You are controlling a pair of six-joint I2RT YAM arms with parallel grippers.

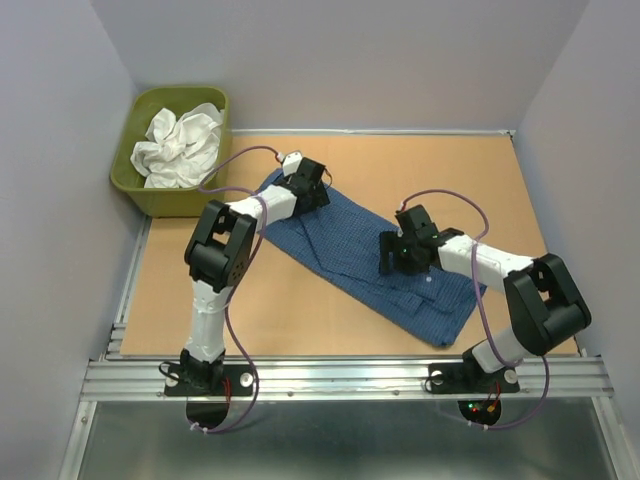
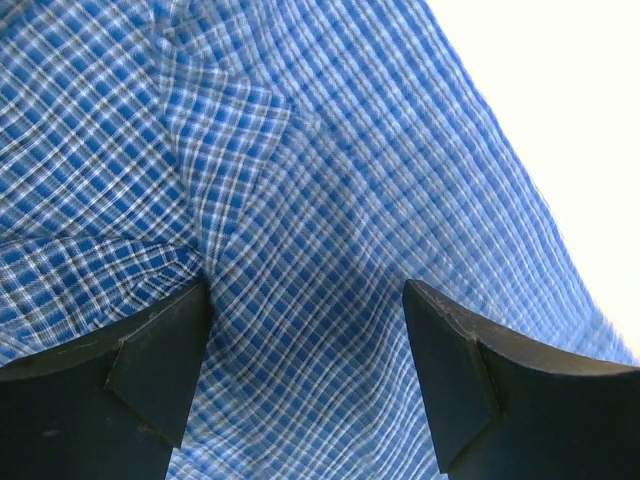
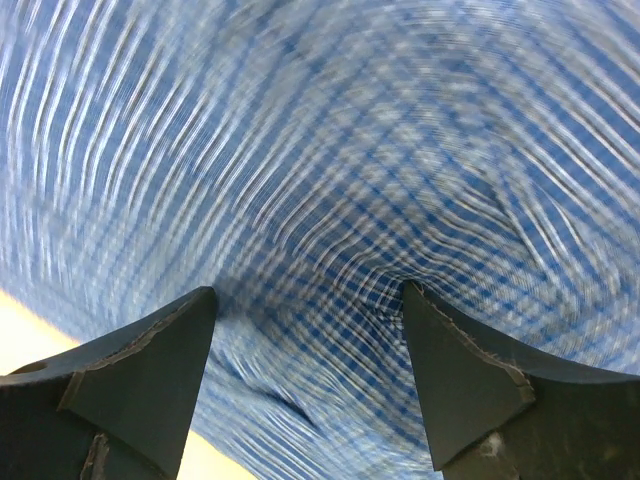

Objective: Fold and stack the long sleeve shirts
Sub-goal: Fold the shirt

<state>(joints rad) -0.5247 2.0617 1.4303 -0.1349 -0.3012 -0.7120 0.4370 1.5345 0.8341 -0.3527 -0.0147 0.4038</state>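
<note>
A dark blue fine-checked shirt (image 1: 345, 240) lies partly folded in a diagonal strip across the middle of the table. My left gripper (image 1: 315, 192) is down on its far left end, open, with its tips spread on the checked cloth (image 2: 330, 180). My right gripper (image 1: 390, 258) is down on the shirt's middle, also open, and its tips dent the fabric (image 3: 320, 150). Neither gripper has cloth pinched between its fingers. A crumpled white garment (image 1: 180, 145) sits in the tub at the back left.
The olive-green tub (image 1: 216, 100) stands in the back left corner against the wall. The bare tan tabletop (image 1: 260, 300) surrounds the shirt. A metal rail (image 1: 340, 375) runs along the near edge by the arm bases.
</note>
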